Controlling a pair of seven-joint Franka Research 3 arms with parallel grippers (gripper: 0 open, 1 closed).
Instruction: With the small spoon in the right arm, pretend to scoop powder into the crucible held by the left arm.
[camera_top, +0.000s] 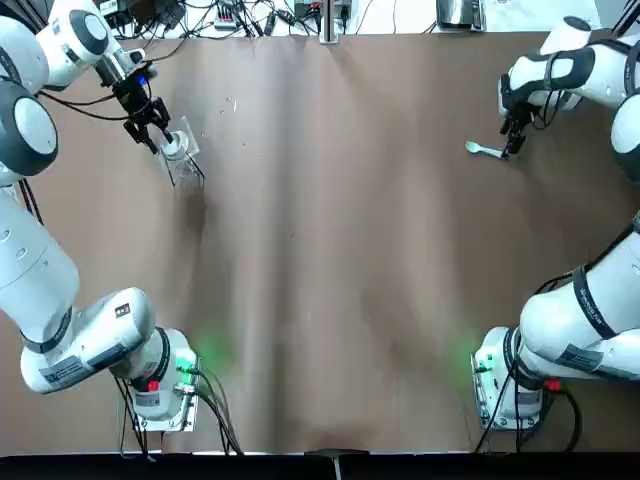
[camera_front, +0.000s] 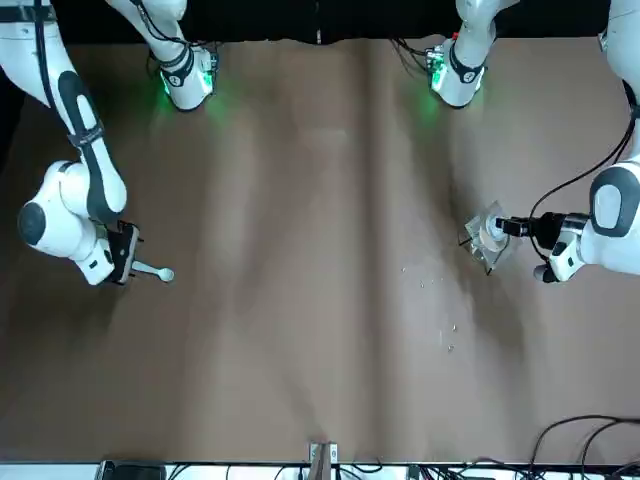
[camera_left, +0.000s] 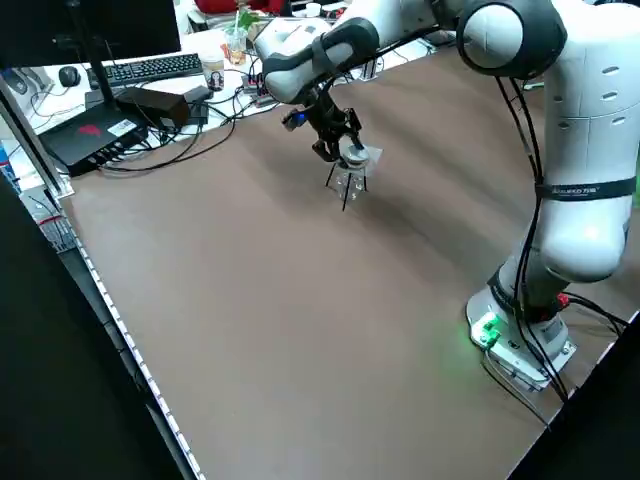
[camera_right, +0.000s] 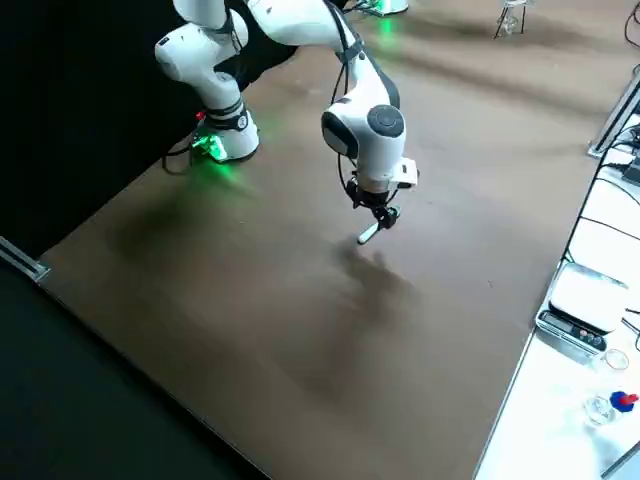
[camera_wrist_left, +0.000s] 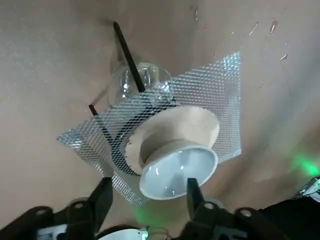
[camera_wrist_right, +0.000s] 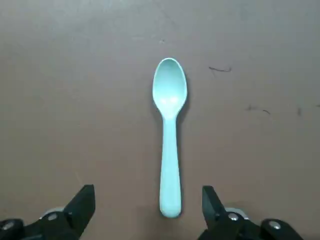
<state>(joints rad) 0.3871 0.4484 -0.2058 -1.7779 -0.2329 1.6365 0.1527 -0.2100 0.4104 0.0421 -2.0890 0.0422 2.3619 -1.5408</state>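
Note:
A small pale green spoon (camera_top: 485, 150) (camera_wrist_right: 169, 135) lies flat on the brown table at the far right, bowl pointing toward the table's middle. My right gripper (camera_top: 513, 148) (camera_wrist_right: 147, 192) hangs low over the handle end, open, with one finger on each side of the handle. At the far left, a white crucible (camera_top: 173, 146) (camera_wrist_left: 175, 165) sits on a wire-mesh tripod (camera_top: 186, 162) (camera_wrist_left: 220, 90). My left gripper (camera_top: 155, 138) (camera_wrist_left: 147, 192) is level with the crucible, open, its fingers flanking the cup.
A clear glass piece (camera_wrist_left: 135, 80) stands under the mesh. Small specks (camera_front: 445, 335) dot the table near the tripod. Cables, a keyboard (camera_left: 150, 68) and desk clutter line the far edge. A scale (camera_right: 580, 300) sits beyond the far edge.

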